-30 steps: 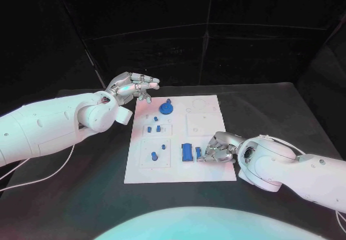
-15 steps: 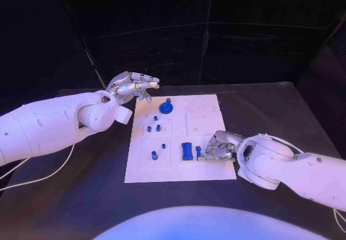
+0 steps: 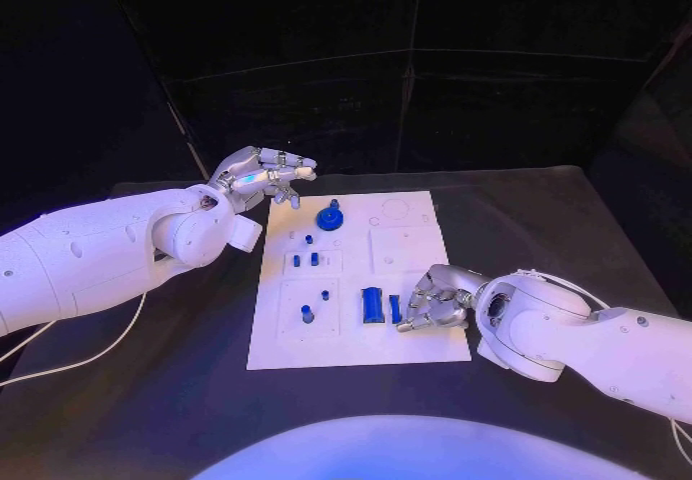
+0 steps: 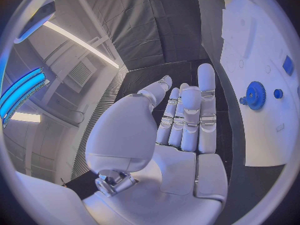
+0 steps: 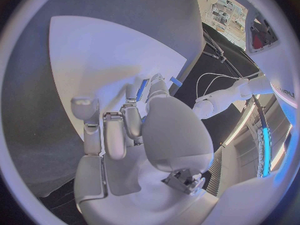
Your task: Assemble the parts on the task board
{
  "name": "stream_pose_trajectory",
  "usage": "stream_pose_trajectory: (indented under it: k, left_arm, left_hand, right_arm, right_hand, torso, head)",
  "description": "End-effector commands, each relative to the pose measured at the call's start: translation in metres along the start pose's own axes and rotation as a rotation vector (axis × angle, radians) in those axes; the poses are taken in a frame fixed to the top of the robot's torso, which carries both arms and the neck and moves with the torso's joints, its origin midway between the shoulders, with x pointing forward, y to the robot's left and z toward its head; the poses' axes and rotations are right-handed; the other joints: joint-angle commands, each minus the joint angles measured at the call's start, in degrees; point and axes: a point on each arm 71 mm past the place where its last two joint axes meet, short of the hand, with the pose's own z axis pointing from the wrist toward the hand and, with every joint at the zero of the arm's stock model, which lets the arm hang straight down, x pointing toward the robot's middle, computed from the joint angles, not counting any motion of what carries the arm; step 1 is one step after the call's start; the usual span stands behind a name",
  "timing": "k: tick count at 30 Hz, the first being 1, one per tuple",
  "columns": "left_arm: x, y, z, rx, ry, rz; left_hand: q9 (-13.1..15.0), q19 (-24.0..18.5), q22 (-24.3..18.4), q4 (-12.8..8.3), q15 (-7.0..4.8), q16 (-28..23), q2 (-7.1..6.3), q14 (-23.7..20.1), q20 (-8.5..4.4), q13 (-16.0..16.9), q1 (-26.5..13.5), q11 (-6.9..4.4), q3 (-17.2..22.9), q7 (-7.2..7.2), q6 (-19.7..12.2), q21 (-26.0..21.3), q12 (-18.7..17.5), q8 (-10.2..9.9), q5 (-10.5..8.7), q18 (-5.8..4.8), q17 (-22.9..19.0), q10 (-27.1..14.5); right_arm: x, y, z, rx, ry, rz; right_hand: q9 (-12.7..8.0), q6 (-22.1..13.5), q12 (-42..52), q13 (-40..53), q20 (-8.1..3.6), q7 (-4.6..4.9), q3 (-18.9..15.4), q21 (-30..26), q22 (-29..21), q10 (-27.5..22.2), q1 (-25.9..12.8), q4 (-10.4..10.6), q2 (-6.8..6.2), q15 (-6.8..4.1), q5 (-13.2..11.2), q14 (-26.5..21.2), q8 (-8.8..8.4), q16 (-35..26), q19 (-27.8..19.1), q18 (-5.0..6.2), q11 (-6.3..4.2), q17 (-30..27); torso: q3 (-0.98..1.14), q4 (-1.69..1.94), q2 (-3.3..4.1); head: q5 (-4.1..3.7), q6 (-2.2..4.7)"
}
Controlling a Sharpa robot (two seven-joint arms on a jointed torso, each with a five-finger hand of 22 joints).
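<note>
The white task board (image 3: 418, 245) lies mid-table. On it a blue gear (image 3: 330, 218) stands near the far edge, and several small blue pegs (image 3: 306, 259) stand on its left half. A blue block (image 3: 372, 304) lies near the front, with a slim blue part (image 3: 395, 308) beside it. My right hand (image 3: 433, 300) hovers over the board's front right. Its thumb and a finger are near the slim blue part (image 5: 142, 89). My left hand (image 3: 264, 172) hovers off the board's far left corner, holding nothing. Its fingers (image 4: 190, 117) are stretched out, with the gear (image 4: 255, 95) beyond them.
The black table (image 3: 548, 220) runs around the board, with bare room to its right and front left. My left forearm (image 3: 101, 255) reaches over the table's left side. A white cable (image 3: 87, 355) hangs below that arm.
My right hand has shifted a little toward the board's front, but the slim blue part has stayed in place. The left hand has hardly moved.
</note>
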Motion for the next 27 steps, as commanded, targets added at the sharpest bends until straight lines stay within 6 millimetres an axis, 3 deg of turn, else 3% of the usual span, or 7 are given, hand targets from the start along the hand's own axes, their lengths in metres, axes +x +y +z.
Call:
stream_pose_trajectory:
  k: [1, 8, 10, 13, 17, 21, 27]
  left_arm:
    - [0.001, -0.001, 0.000, 0.008, 0.007, -0.013]
    - [-0.002, 0.005, 0.002, -0.008, -0.035, -0.119]
    - [-0.003, 0.006, 0.003, -0.006, -0.048, -0.134]
    - [-0.006, 0.007, 0.006, 0.001, -0.079, -0.144]
    - [-0.010, 0.009, 0.010, 0.018, -0.125, -0.147]
    - [-0.009, 0.011, 0.019, 0.043, -0.166, -0.153]
    - [-0.004, 0.014, 0.026, 0.067, -0.206, -0.140]
  left_hand:
    - [-0.05, -0.30, -0.10, -0.08, -0.07, -0.18, 0.27, -0.31, -0.02, 0.07, 0.03, 0.11, -0.16, -0.09, -0.37, -0.26, 0.25, 0.20, -0.08, 0.38, -0.13, -0.47]
    - [-0.09, -0.32, -0.27, 0.54, 0.11, -0.26, -0.31, -0.57, 0.11, 0.07, -1.25, 0.27, -1.23, 0.04, -0.83, -0.52, 0.57, 0.21, -0.23, 0.32, -0.63, -0.84]
    - [-0.08, -0.43, -0.38, 0.80, 0.16, -0.53, -0.52, -0.95, 0.17, 0.10, -1.72, 0.28, -1.82, 0.02, -0.95, -0.70, 0.76, 0.26, -0.26, 0.32, -1.26, -0.94]
    - [-0.07, -2.47, -1.22, 1.07, 0.45, -4.05, -0.66, -5.21, 0.47, 0.19, -1.98, 0.37, -3.09, -0.04, -1.29, -2.38, 1.29, 0.41, -0.22, 0.24, -6.32, -1.29]
    - [-0.06, -7.40, -3.36, 1.24, 1.08, -8.91, -0.44, -10.76, 1.11, 0.11, -1.67, 0.52, -4.69, -0.26, -1.54, -6.43, 1.81, 0.77, -0.22, 0.16, -8.71, -1.77]
    - [-0.17, -22.64, -10.23, 1.80, 5.18, -28.34, 0.35, -21.63, 4.35, -0.60, -1.21, 2.41, -6.49, -0.79, -2.43, -18.70, -0.81, 0.10, -0.19, -1.44, -17.49, -3.22]
    - [-0.19, -29.95, -16.57, 2.17, 7.89, -44.03, 1.56, -22.19, 8.97, -0.61, -0.21, 4.54, -9.58, -1.94, -2.51, -26.91, -5.52, -1.99, -0.16, 0.20, -24.73, -3.75]
  right_arm:
    - [-0.006, 0.005, -0.003, -0.138, -0.037, 0.130]
    - [-0.034, -0.010, 0.003, -0.277, -0.115, 0.439]
    - [-0.049, -0.018, 0.010, -0.291, -0.149, 0.539]
    - [-0.069, -0.028, 0.023, -0.304, -0.178, 0.643]
    - [-0.091, -0.035, 0.039, -0.331, -0.213, 0.707]
    - [-0.107, -0.040, 0.057, -0.364, -0.261, 0.782]
    - [-0.119, -0.040, 0.075, -0.396, -0.317, 0.836]
  right_hand:
    - [-0.47, -1.86, -1.25, -1.05, 0.38, 0.74, -0.34, -1.48, -2.44, -1.14, -0.36, -0.01, 0.01, 0.77, -0.20, 3.51, -1.14, -0.76, -1.29, 0.90, 0.53, 4.01]
    - [-0.87, -3.76, -14.20, -11.73, 1.37, 1.86, 0.70, -12.31, -18.88, -9.77, 4.51, -2.22, 2.84, 1.63, 3.37, 0.34, -1.77, -8.93, -9.09, 3.54, 1.49, -7.36]
    - [-1.07, -4.57, -25.76, -21.04, 1.79, 2.37, 1.05, -16.37, -22.45, -17.35, 6.63, -3.38, 3.64, 2.08, 3.69, -3.42, -2.09, -17.65, -11.53, 3.80, 1.94, -17.92]
    - [-1.87, -6.66, -35.70, -29.18, 3.23, 3.94, 1.85, -23.18, -26.14, -23.28, 10.68, -5.37, 4.50, 3.91, 3.00, -13.56, -3.30, -37.16, -16.11, 3.45, 3.47, -37.43]
    - [-3.46, -8.50, -46.01, -39.24, 5.49, 5.86, 2.02, -31.27, -30.53, -27.34, 13.02, -6.22, 5.41, 6.67, 0.99, -21.43, -5.03, -48.31, -21.87, 2.80, 5.85, -42.56]
    - [-6.60, -8.22, -54.97, -53.01, 9.41, 6.47, 1.06, -43.00, -37.13, -26.22, 13.39, -7.66, 5.68, 10.59, 0.29, -30.03, -7.95, -63.37, -28.36, 2.30, 8.09, -52.86]
    - [-11.12, -5.63, -59.89, -64.19, 12.27, 6.19, 0.64, -51.37, -42.31, -23.60, 9.72, -10.35, 7.33, 11.94, -0.17, -28.92, -11.55, -72.55, -26.80, 3.94, 8.71, -61.69]
  torso:
    - [-0.10, 0.05, -0.29]
    - [-0.55, -0.03, -1.99]
    - [-0.76, -0.14, -2.58]
    - [-1.12, -0.08, -3.32]
    - [-1.39, -0.18, -3.80]
    - [-1.43, 0.37, -4.21]
    - [-1.21, 0.76, -4.56]
  head:
    - [-0.22, 0.70]
    - [-0.94, 1.90]
    - [-1.13, 2.33]
    - [-1.69, 4.17]
    - [-2.15, 5.91]
    - [-2.59, 7.33]
    - [-2.66, 8.14]
